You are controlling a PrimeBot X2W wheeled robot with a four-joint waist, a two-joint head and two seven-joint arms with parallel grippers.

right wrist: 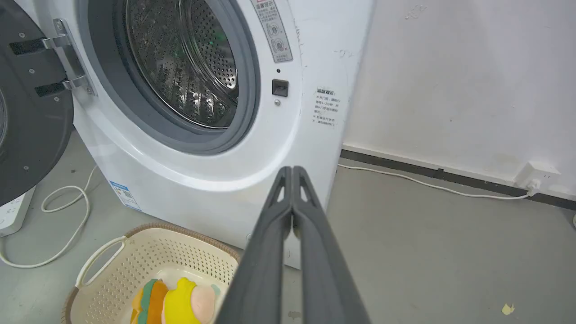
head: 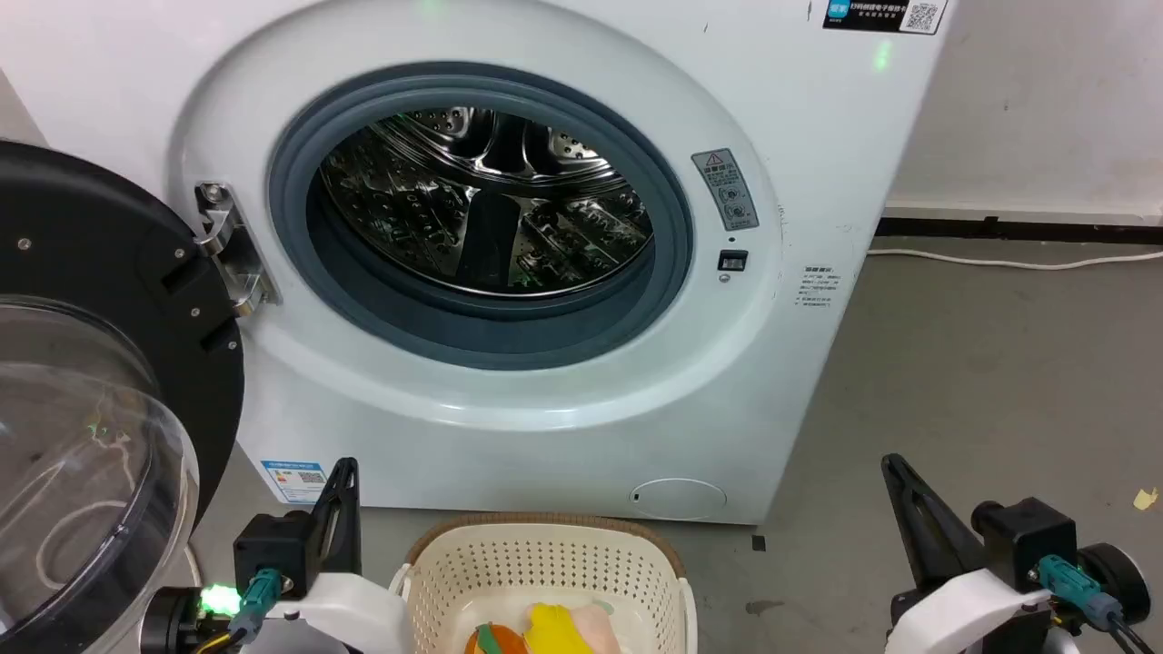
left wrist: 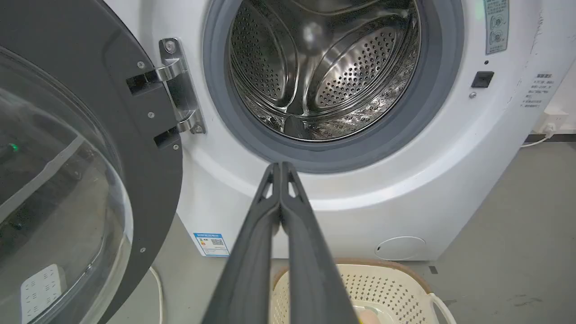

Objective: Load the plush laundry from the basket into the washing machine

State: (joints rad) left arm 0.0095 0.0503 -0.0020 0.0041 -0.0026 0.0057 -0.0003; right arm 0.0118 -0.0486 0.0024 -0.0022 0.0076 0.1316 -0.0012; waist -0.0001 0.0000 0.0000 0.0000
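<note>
Plush laundry (right wrist: 173,302) lies in basket (right wrist: 189,252) on floor just before washing machine (head: 563,427), door (head: 100,272) swung wide so drum (head: 491,200) is reachable; left gripper (left wrist: 280,165) and right gripper (right wrist: 292,168) flank basket, both closed and empty, pickup not yet begun.

Bright even light, drum (head: 491,200) glare, wide-angle bending

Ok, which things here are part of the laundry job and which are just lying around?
For the job: plush laundry, basket, washing machine, its open door.
Lying about: floor cable, power strip, wall socket, yellow scrap.
</note>
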